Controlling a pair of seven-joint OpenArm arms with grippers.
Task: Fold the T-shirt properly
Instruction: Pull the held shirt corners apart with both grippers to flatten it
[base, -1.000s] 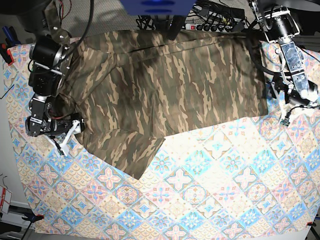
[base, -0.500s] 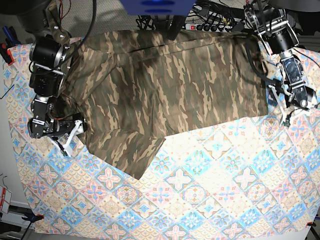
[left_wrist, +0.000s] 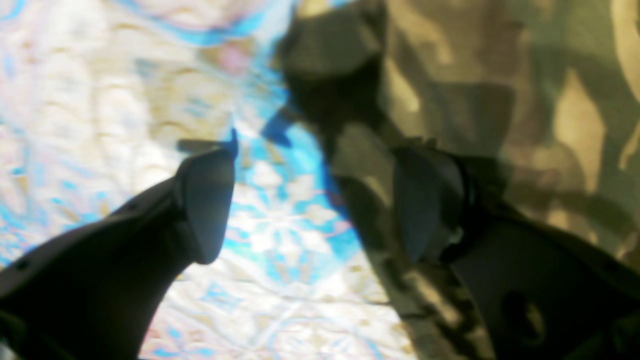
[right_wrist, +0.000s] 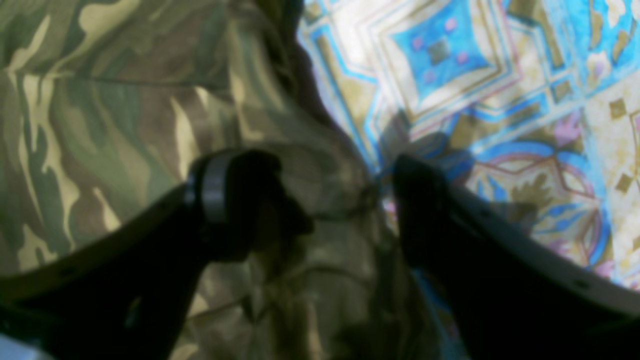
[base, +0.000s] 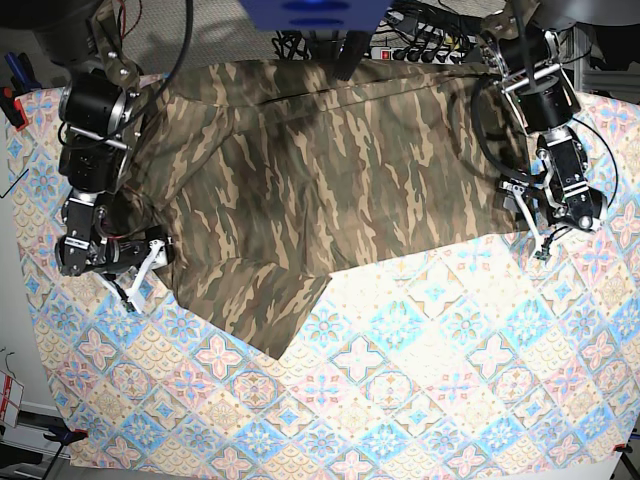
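The camouflage T-shirt (base: 330, 170) lies spread across the far half of the table, with one flap (base: 265, 310) reaching toward the front. At the shirt's right edge my left gripper (base: 531, 222) stands open. In the left wrist view the left gripper (left_wrist: 315, 175) straddles the T-shirt's (left_wrist: 500, 100) edge, one finger over the shirt and one over the patterned cloth. My right gripper (base: 140, 277) is open at the shirt's left edge. In the right wrist view the right gripper (right_wrist: 325, 195) has rumpled T-shirt (right_wrist: 125, 110) fabric lying between its fingers.
A blue, pink and cream tile-patterned cloth (base: 420, 400) covers the table under the shirt. A power strip with cables (base: 430, 50) lies along the back edge. Clamps (base: 12, 105) hold the cloth at the left side.
My left arm has come down until its open gripper sits at the shirt's right edge. The right arm has barely moved.
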